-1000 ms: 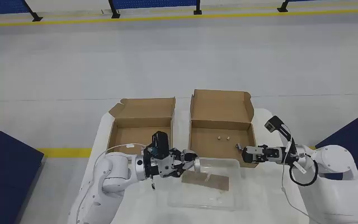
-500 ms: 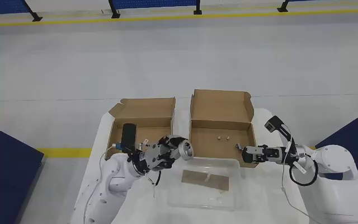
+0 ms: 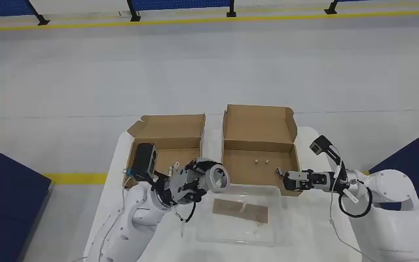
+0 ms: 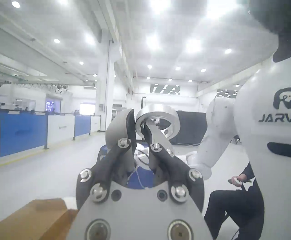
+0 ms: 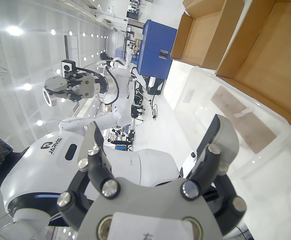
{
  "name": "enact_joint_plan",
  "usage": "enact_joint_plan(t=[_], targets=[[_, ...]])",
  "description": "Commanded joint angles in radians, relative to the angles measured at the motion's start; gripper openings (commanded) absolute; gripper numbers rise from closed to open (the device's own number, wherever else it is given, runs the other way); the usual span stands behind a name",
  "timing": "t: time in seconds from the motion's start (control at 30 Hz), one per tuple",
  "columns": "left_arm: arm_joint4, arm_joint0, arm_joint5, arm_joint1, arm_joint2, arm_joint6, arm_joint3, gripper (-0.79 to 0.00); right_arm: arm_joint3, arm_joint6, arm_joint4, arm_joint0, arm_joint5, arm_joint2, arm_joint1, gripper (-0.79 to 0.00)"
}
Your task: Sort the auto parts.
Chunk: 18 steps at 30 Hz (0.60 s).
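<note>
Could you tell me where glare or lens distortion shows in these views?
Left wrist view: ceiling lights bloom above the metal ring in the left gripper. Right wrist view: a lamp flares into a star, and straight edges bow. Top view: even light, no glare.

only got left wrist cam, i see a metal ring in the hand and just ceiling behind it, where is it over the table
Observer: In the top view the left hand holds the ring by the near right corner of the left cardboard box, next to the clear bin.
Operator: anything in the other box
Observer: The right cardboard box has two small parts lying on its floor.
Operator: what's the right hand doing
Observer: The right hand is open and holds nothing, at the near edge of the right cardboard box.
</note>
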Motion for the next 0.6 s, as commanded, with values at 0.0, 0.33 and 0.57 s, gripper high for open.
enact_joint_plan(t=[0.0, 0.33, 0.57], targets=[[0.014, -0.028, 0.000, -0.002, 0.020, 0.008, 0.005, -0.785, 0.000, 0.000, 0.000, 0.000, 0.000, 0.000, 0.000, 0.000], [0.003, -0.074, 0.000, -0.005, 0.066, 0.051, -0.019, -0.785, 0.000, 0.000, 0.000, 0.000, 0.000, 0.000, 0.000, 0.000], [-0.078, -0.051, 0.000, -0.009, 0.063, 0.097, -0.077, -0.785, 0.000, 0.000, 0.000, 0.000, 0.000, 0.000, 0.000, 0.000]])
